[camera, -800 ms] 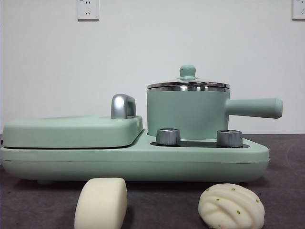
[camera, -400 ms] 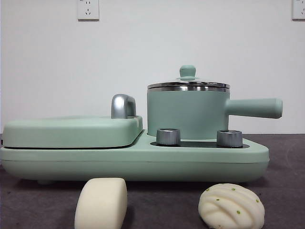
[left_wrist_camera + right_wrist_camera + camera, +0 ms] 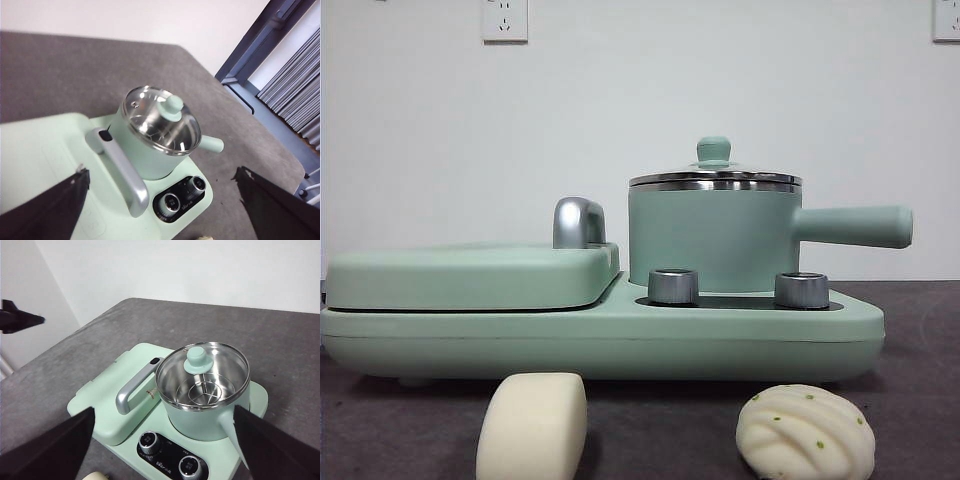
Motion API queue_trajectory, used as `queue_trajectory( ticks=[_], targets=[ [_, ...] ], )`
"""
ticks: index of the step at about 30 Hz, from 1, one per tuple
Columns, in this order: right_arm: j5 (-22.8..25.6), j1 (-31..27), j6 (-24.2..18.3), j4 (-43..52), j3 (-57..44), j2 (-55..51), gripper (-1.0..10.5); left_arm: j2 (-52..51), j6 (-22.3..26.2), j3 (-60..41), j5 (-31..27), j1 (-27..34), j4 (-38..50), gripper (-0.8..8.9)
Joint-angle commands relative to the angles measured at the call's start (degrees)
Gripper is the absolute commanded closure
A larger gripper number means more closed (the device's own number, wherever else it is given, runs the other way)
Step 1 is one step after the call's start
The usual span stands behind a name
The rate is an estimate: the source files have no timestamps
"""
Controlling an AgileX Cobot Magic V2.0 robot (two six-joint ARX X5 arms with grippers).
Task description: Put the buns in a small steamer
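The left gripper [image 3: 160,210] is held high above the table, its two black jaws spread wide apart — nothing is gripped between them. The right gripper [image 3: 165,450] is likewise held aloft with its jaws parted widely and nothing clasped — only the inner edges of both jaws are seen at the lower corners of its wrist view. Neither arm is seen in the front view.

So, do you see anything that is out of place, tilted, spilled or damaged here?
Nothing stands out. The small steamer stands upright on the mint-green cooker with its glass lid seated on the rim. The smooth bun and the pleated bun lie whole on the table in front, apart. Both grippers hang open above.
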Motion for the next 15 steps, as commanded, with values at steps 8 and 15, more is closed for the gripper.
queue_trajectory(
  ticks=[8, 15],
  targets=[
    [-0.11, 0.17, -0.37, 0.24, 1.03, 0.17, 5.1, 15.37, -2.05, 11.06, -0.13, -2.16, -0.79, 3.36],
    [-0.11, 0.17, -0.35, 0.24, 1.03, 0.17, 5.1, 29.57, 1.53, 24.57, -1.03, -7.61, -6.54, 3.36]
  ],
)
